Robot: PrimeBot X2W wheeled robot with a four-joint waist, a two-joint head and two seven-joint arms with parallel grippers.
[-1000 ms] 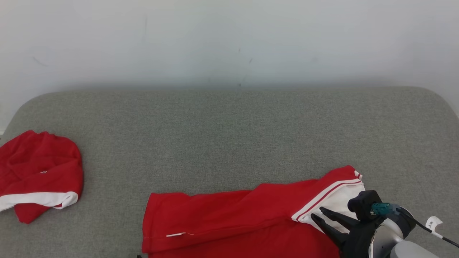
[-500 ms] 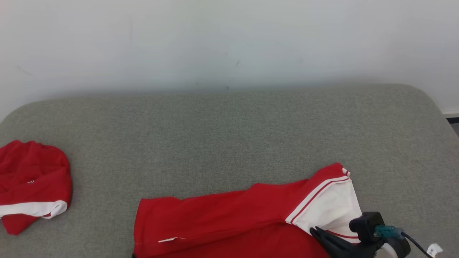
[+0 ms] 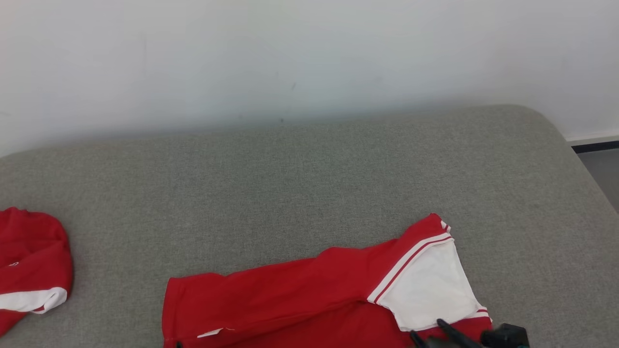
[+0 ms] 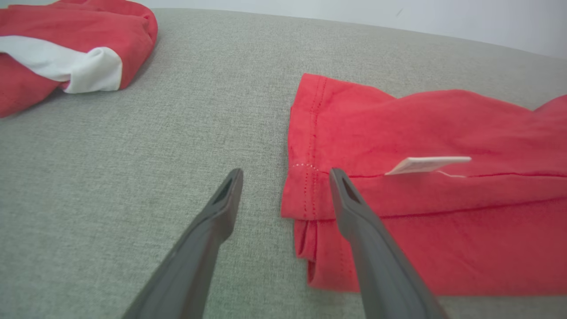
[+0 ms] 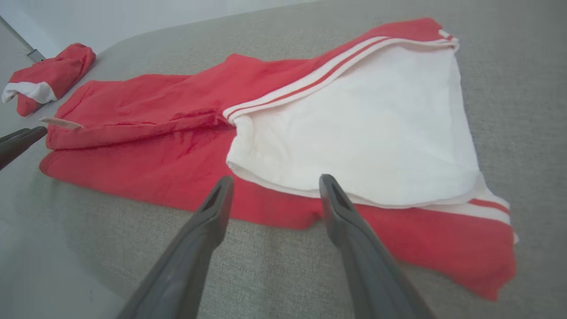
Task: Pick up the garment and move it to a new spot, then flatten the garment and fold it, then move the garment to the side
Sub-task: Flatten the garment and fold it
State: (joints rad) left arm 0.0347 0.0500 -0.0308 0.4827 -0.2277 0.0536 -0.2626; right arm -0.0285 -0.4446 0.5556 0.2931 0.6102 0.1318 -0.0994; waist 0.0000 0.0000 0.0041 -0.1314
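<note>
The garment (image 3: 290, 295) is red with a white striped sleeve (image 3: 425, 290). It lies folded in a long band at the near edge of the grey padded surface (image 3: 290, 183). My right gripper (image 3: 430, 331) stands open just in front of the sleeve's lower hem. In the right wrist view the right gripper (image 5: 275, 181) hovers with its tips over the white sleeve (image 5: 354, 124) and holds nothing. My left gripper (image 4: 285, 173) is open at the garment's (image 4: 421, 133) stitched left hem. One of its fingers is over the red cloth, the other over the grey surface.
A second red and white garment (image 3: 29, 261) lies bunched at the far left of the surface. A pale wall (image 3: 290, 48) runs along the back. The surface's rounded right edge drops to the floor (image 3: 599, 169). Bare grey room stretches behind and to the right of the folded garment.
The head camera has turned, so the whole picture has shifted left. My right gripper has drawn back off the white sleeve toward me, and its fingers stand apart now. The sleeve lies flat.
</note>
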